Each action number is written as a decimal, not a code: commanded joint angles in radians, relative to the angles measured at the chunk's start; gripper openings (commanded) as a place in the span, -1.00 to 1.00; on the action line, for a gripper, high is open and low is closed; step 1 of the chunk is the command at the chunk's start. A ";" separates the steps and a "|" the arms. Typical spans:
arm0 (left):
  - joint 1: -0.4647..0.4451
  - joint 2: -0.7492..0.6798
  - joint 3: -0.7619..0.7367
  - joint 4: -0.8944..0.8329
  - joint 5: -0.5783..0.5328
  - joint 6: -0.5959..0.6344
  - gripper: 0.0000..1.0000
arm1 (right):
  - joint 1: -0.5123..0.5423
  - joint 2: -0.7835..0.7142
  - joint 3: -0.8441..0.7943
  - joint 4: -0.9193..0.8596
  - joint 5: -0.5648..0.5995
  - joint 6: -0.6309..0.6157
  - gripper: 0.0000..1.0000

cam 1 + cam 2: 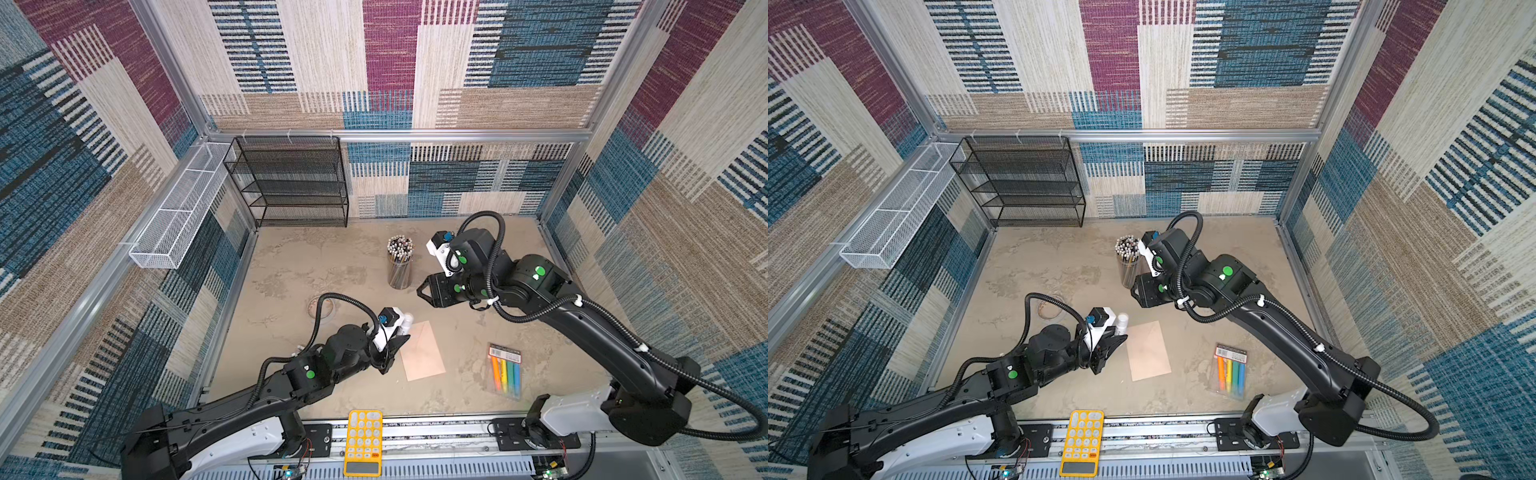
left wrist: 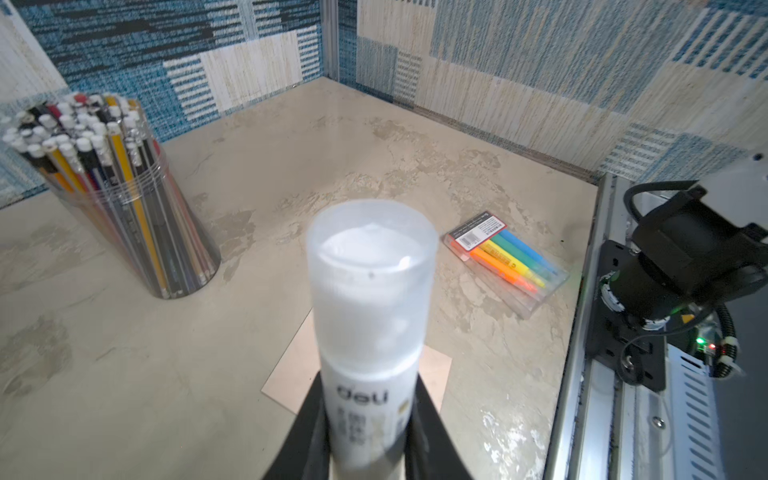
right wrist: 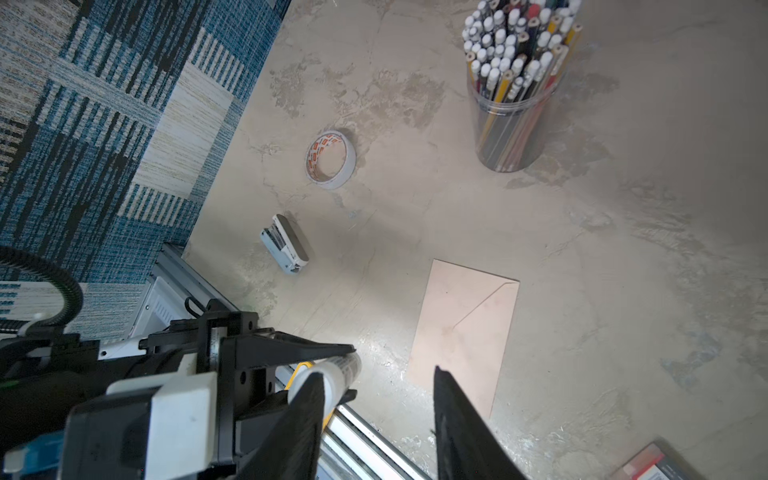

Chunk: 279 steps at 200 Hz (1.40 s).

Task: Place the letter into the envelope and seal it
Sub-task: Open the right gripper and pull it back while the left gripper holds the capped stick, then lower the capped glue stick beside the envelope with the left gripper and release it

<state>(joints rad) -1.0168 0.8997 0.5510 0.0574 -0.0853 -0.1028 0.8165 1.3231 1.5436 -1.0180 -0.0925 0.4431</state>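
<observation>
The peach-tan envelope lies flat on the table with its pointed flap folded down. The letter is out of view. My left gripper hovers at the envelope's left edge, shut on a white glue stick whose capped end juts out past the fingers. The right wrist view shows that same left gripper with the stick. My right gripper hangs open and empty above the table, beyond the envelope, beside the pencil cup.
A clear cup of pencils stands behind the envelope. A highlighter pack lies to its right. A tape roll and a small stapler lie to the left. A yellow calculator sits on the front rail, and a black mesh rack stands at the back left.
</observation>
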 commanded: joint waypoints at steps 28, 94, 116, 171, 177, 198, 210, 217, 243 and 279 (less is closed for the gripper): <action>0.001 -0.042 0.046 -0.298 -0.100 -0.188 -1.00 | -0.001 -0.231 -0.306 0.361 -0.026 -0.046 -0.09; 0.001 -0.073 0.048 -0.574 -0.150 -0.474 -1.00 | -0.001 -0.407 -0.733 0.696 -0.101 -0.050 -0.09; 0.003 -0.053 0.046 -0.611 -0.136 -0.542 -1.00 | -0.001 -0.414 -0.815 0.761 -0.117 -0.022 -0.08; 0.030 0.085 0.088 -0.668 -0.097 -0.640 -1.00 | 0.000 -0.414 -0.902 0.832 -0.156 0.022 -0.07; 0.035 0.101 0.089 -0.665 -0.091 -0.647 -1.00 | 0.000 -0.419 -0.909 0.836 -0.153 0.022 -0.07; 0.063 0.148 0.081 -0.636 -0.056 -0.659 -1.00 | 0.000 -0.433 -0.927 0.842 -0.151 0.025 -0.07; 0.082 0.171 0.076 -0.620 -0.034 -0.665 -1.00 | 0.000 -0.433 -0.934 0.842 -0.155 0.027 -0.07; 0.091 0.185 0.075 -0.610 -0.024 -0.667 -1.00 | 0.000 -0.434 -0.939 0.842 -0.157 0.029 -0.06; 0.119 0.251 0.088 -0.587 0.010 -0.652 -1.00 | 0.001 -0.434 -0.956 0.851 -0.162 0.040 -0.06; 0.129 0.377 0.139 -0.590 0.038 -0.635 -1.00 | 0.001 -0.427 -0.967 0.856 -0.166 0.048 -0.06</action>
<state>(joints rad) -0.8909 1.2232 0.6601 -0.5503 -0.0757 -0.7265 0.8169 0.8936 0.5812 -0.2058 -0.2436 0.4744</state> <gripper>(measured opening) 0.258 0.471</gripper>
